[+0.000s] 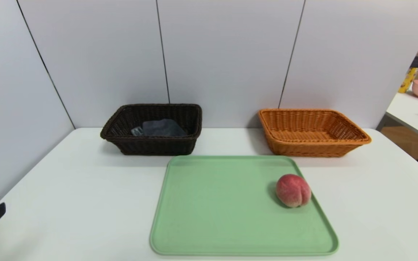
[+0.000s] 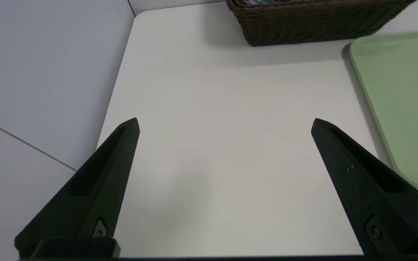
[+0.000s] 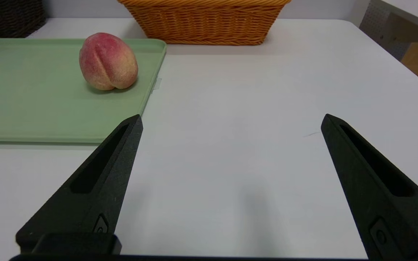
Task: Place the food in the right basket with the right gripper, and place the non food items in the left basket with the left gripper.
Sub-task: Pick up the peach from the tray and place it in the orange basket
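Right wrist view: the right gripper (image 3: 232, 115) hangs over the bare white tabletop (image 3: 230, 152), its two fingers spread wide with nothing between them. The peach (image 3: 108, 61) sits outside that gap — beyond the fingertips, toward the robot's left, and nearer the orange-tan wicker basket (image 3: 209, 23) than the gripper is. In the head view it rests on the green tray (image 1: 230, 206), close inside the tray's right edge, with its cleft turned toward the robot.

That offset is what the next move likely turns on: the right gripper would need to go forward and leftward before lowering around the fruit. The peach is nearly round, with no clear long axis, so the approach angle probably matters less than centring. The right arm looks the better placed, and the orange-tan basket lies just behind the tray on that same side — a short carry, I judge.

The left gripper (image 2: 225, 119) is moving over the table's left side, jaws apart and empty; the dark brown wicker basket (image 1: 154, 145) already holds a dark folded cloth (image 1: 163, 128).
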